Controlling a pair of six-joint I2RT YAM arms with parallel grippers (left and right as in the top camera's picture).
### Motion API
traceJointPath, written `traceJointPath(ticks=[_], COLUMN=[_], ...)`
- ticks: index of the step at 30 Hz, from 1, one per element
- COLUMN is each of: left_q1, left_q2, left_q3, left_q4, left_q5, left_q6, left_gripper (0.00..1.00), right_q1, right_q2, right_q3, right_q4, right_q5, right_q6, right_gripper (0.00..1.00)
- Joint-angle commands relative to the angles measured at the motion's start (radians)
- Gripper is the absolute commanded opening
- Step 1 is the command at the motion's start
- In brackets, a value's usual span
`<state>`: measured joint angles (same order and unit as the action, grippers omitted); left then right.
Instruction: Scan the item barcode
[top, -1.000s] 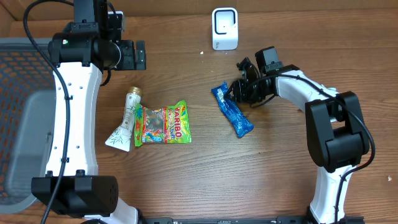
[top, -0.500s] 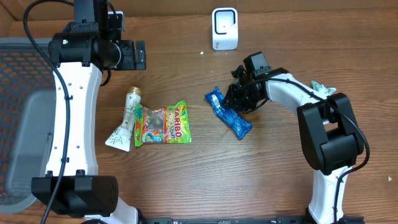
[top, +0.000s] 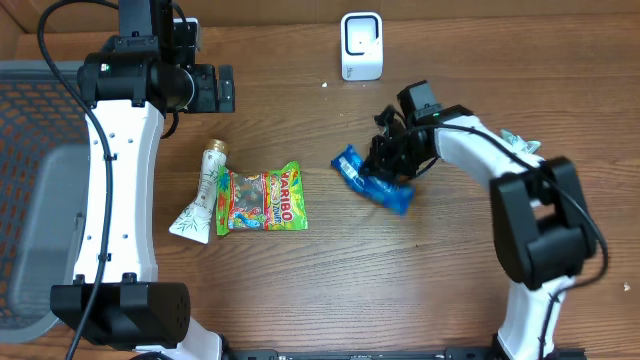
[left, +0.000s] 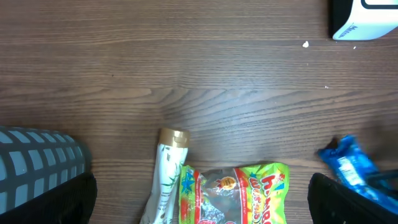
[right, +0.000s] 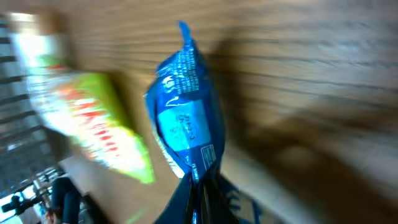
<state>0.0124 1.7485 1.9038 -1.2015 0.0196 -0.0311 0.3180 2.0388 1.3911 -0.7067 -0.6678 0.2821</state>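
Two arms stood over the wooden table (top: 300, 290), but only the right gripper (top: 388, 168) had anything in hand. Its jaws were pressed together on the blue snack packet (top: 358, 175), right of centre in the overhead view. The packet's long axis ran from upper left to lower right, with the pinch near its middle. Whether it was clear of the wood could not be told.

The white barcode scanner (top: 362, 45) sat near the top edge, above the packet and slightly left of it. Judging from that, the coming move would be a carry toward the top of the frame, and the right arm was much the nearer.

In the blurred right wrist view the packet (right: 186, 118) looked like glossy, crinkled film with a pale printed panel and a crimped tip. The scanner was a smooth, rounded plastic block.

The left gripper (top: 215, 90) hung spread wide at upper left, holding nothing. Below it lay a shiny Haribo gummy bag (top: 265, 197), touching a white gold-capped tube (top: 203, 195). A grey mesh basket (top: 30, 200) filled the left edge.
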Motion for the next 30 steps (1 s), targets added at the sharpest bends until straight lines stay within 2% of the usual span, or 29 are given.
traceJointPath(ticks=[1, 5, 9, 19, 27, 30], left_q1=[-0.006, -0.006, -0.006, -0.006, -0.006, -0.006], left_q2=[-0.002, -0.002, -0.002, -0.002, -0.002, -0.002], left_q3=[-0.003, -0.003, -0.003, -0.003, -0.003, -0.003], left_q4=[0.001, 0.001, 0.001, 0.001, 0.001, 0.001], left_q5=[0.007, 0.007, 0.006, 0.006, 0.006, 0.007], left_q6=[-0.018, -0.018, -0.018, -0.018, -0.018, -0.018], left_gripper=[0.99, 1.00, 1.00, 1.00, 0.99, 1.00], right_q1=[-0.021, -0.029, -0.047, -0.159, -0.168, -0.168], right_q2=[-0.198, -0.312, -0.396, -0.468, -0.468, -0.468], right_q3=[0.012, 0.012, 0.012, 0.012, 0.012, 0.012], right_q4=[0.000, 0.002, 0.047, 0.264, 0.446, 0.463], right_q5=[-0.116, -0.156, -0.282, -0.456, -0.514, -0.513], right_q6=[-0.031, -0.027, -0.010, 0.312, 0.474, 0.478], right_gripper=[0.04, 0.04, 0.04, 0.04, 0.04, 0.04])
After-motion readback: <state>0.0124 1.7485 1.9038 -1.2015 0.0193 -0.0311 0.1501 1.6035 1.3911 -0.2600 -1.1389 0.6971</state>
